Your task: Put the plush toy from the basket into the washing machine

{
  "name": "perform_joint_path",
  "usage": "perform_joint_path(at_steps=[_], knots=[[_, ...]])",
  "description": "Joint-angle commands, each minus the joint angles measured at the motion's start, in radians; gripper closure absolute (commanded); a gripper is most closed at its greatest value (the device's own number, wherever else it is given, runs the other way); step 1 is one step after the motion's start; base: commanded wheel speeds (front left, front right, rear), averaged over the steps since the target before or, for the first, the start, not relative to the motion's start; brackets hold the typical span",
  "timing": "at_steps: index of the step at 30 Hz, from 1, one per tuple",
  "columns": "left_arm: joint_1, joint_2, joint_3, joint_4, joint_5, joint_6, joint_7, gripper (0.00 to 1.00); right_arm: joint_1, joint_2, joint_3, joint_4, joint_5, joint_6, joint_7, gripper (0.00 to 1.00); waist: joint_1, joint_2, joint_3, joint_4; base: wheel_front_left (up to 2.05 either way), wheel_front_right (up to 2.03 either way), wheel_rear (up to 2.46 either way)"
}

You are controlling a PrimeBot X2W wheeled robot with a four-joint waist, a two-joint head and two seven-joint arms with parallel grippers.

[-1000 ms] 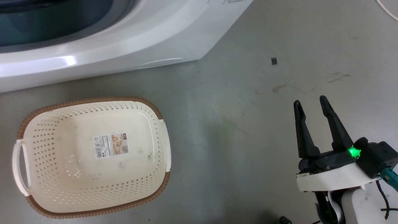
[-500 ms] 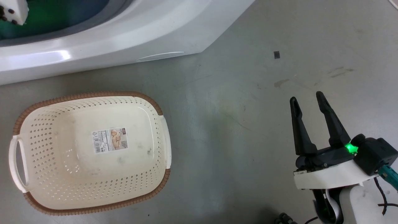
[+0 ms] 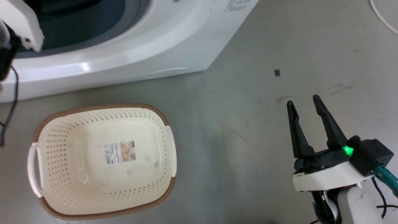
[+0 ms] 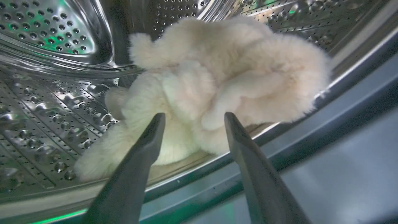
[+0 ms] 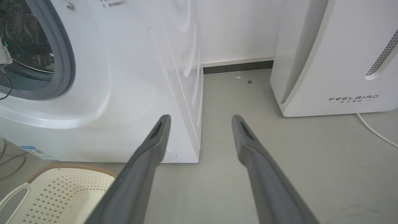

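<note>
Though the head camera has itself shifted over the last second, one real change stands: the pale housing of the left arm (image 3: 21, 21) has come into head view at 10 o'clock, against the porthole of the large white front-loading washing machine (image 3: 140, 49); I judge the arm is backing out.

Left wrist view: shaggy cream-beige plush toy (image 4: 217, 87) lies slumped on the perforated steel drum (image 4: 46, 31), just inside the grey door seal (image 4: 348, 102), at 12 o'clock from the left gripper (image 4: 194, 115); its two dark fingers spread wide, pinching nothing; tips near the fur, contact uncertain.

Brown-rimmed cream perforated plastic basket (image 3: 59, 155) at 8 o'clock on the grey floor (image 3: 233, 124); holds only its sticker (image 3: 119, 152), as a second ago.

Right gripper (image 3: 304, 100) at 4 o'clock; fingers spread, holding nothing; posture unchanged.

Judgement: toy delivered and let go; what remains is drawing the left arm clear.
</note>
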Motion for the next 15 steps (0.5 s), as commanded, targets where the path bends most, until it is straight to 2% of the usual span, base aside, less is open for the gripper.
perform_joint_path(at_steps=[1, 6, 9, 10, 11, 15], knots=[[0.045, -0.017, -0.001, 0.012, -0.021, 0.002, -0.036, 0.00, 0.009, 0.001, -0.006, 0.006, -0.005, -0.001, -0.005, 0.00, -0.0001, 0.0000, -0.071, 0.017, 0.00, 0.00, 0.00], [0.134, -0.037, -0.016, 0.021, -0.054, 0.002, -0.111, 0.00, 0.023, 0.001, -0.009, 0.023, -0.021, -0.001, -0.005, 0.00, -0.0001, 0.0000, -0.174, 0.044, 0.00, 0.00, 0.00], [0.209, -0.061, 0.010, 0.003, -0.067, 0.012, -0.160, 0.00, 0.036, 0.001, -0.018, 0.033, -0.025, -0.001, -0.005, 0.00, -0.0001, 0.0000, -0.263, 0.073, 0.00, 0.00, 0.00], [0.251, -0.069, 0.034, -0.042, -0.055, 0.034, -0.167, 0.00, 0.047, 0.001, -0.021, 0.038, -0.029, -0.001, -0.005, 0.00, -0.0001, 0.0000, -0.307, 0.089, 0.00, 0.00, 0.00], [0.251, -0.069, 0.034, -0.042, -0.055, 0.034, -0.167, 0.00, 0.047, 0.001, -0.021, 0.038, -0.029, -0.001, -0.005, 0.00, -0.0001, 0.0000, -0.307, 0.089, 0.00, 0.00, 0.00], [0.385, -0.078, 0.172, -0.244, -0.008, 0.113, -0.169, 0.00, 0.075, 0.001, -0.028, 0.038, -0.040, -0.001, -0.005, 0.00, -0.0001, 0.0000, -0.387, 0.125, 0.00, 0.00, 0.00]])
